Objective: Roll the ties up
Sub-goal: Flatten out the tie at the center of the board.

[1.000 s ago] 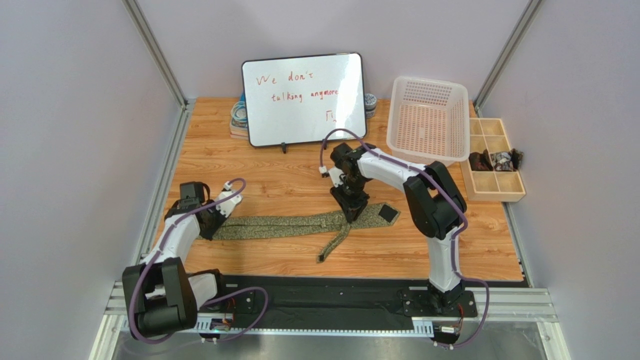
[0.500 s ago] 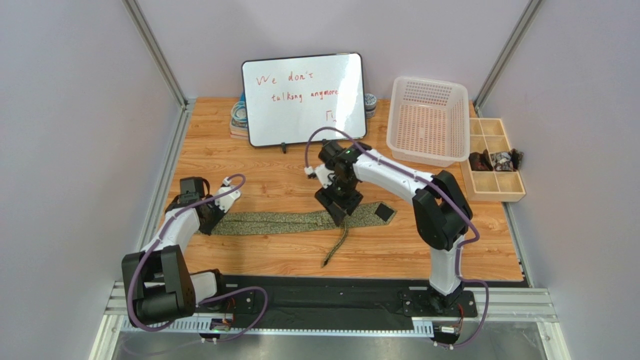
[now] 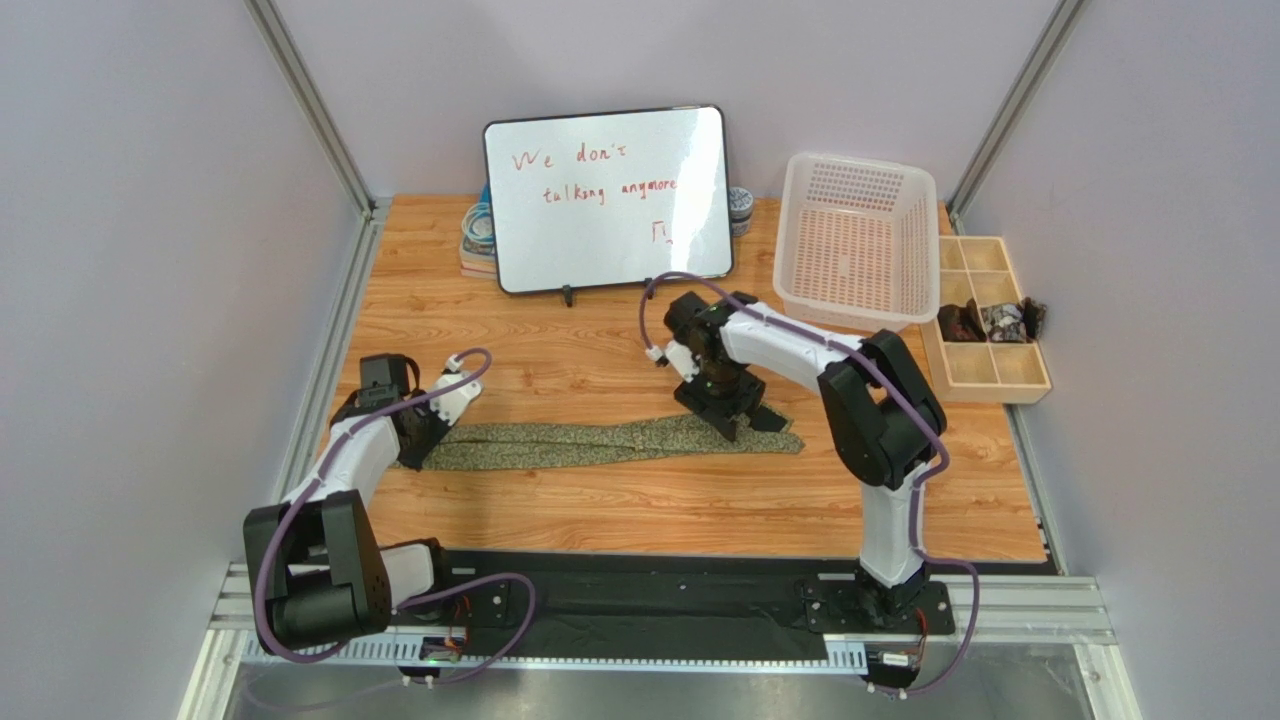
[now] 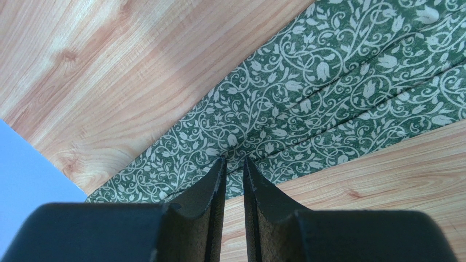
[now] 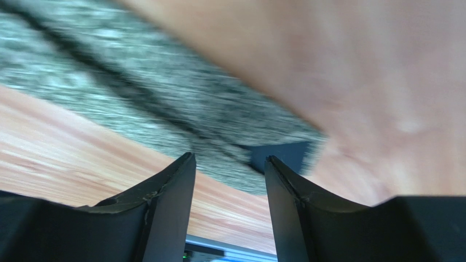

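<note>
A green tie with a pale vine pattern point(image 3: 601, 441) lies folded in a long flat strip across the table. My left gripper point(image 3: 413, 432) is at its left end. In the left wrist view the tie point(image 4: 328, 103) fills the upper right, and the gripper point(image 4: 234, 161) is nearly closed with its tips pinching a fold of it. My right gripper point(image 3: 732, 402) hovers over the tie's wide right end. The right wrist view is blurred; the gripper point(image 5: 229, 158) is open and empty above the tie point(image 5: 164, 109) and its dark label point(image 5: 281, 154).
A whiteboard point(image 3: 609, 195) stands at the back centre, with a light-blue coil on a small stack behind its left edge. A white basket point(image 3: 857, 237) sits at the back right. A compartment tray point(image 3: 984, 375) on the right holds dark rolled ties point(image 3: 992, 320).
The tie's narrow tail, which trailed toward the front edge, now lies folded along the strip. My right gripper swung left, then back right over the wide end. The left gripper stayed.
</note>
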### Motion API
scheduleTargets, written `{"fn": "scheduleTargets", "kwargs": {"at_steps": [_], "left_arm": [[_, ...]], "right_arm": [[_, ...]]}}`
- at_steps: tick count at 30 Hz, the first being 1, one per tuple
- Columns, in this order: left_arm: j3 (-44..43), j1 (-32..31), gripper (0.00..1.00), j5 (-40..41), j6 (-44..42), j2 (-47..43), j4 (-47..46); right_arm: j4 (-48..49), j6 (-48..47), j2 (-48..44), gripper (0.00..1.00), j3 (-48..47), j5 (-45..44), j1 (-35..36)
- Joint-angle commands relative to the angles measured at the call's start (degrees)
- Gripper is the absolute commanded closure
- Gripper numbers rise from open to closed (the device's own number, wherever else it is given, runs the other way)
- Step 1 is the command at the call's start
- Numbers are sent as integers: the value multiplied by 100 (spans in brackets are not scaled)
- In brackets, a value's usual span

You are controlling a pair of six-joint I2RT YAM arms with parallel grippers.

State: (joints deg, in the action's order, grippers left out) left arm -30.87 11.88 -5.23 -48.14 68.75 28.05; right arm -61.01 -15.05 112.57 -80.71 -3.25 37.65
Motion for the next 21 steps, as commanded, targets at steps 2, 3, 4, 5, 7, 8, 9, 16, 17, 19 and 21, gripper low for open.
{"fn": "scheduleTargets", "kwargs": {"at_steps": [2,3,4,5,7,8,9,16,17,19,21], "left_arm": [[-112,25,76,-13,-152,59,156],[-121,34,76,-39,-152,42,183],[-173,34,76,-56,-152,33,226],[-217,34,75,-91,-152,16,279],[-357,34,75,-223,-161,-63,446],[-402,34,74,-276,-169,-98,508],[-454,34,72,-450,-187,-168,682],[-911,34,48,-1075,-213,-555,1351],[-947,34,46,-1215,-213,-678,1439],[-1034,34,42,-1339,-231,-775,1554],[-1131,34,41,-1419,-240,-854,1624]], "right_arm": [[-191,-912,115,47,-981,-90,-635],[-287,-973,142,47,-1208,120,-697],[-515,-1078,186,48,-1306,644,-784],[-552,-1079,203,50,-1368,737,-820],[-770,-1132,334,55,-1544,1212,-1013],[-798,-1062,414,58,-1571,1264,-1075],[-868,-1096,493,59,-1606,1422,-1110],[-448,-1176,564,53,-993,1626,-1155],[-359,-1202,555,52,-886,1573,-1155],[-79,-1325,520,51,-605,1371,-1155],[159,-1456,424,58,-96,1021,-1155]]}}
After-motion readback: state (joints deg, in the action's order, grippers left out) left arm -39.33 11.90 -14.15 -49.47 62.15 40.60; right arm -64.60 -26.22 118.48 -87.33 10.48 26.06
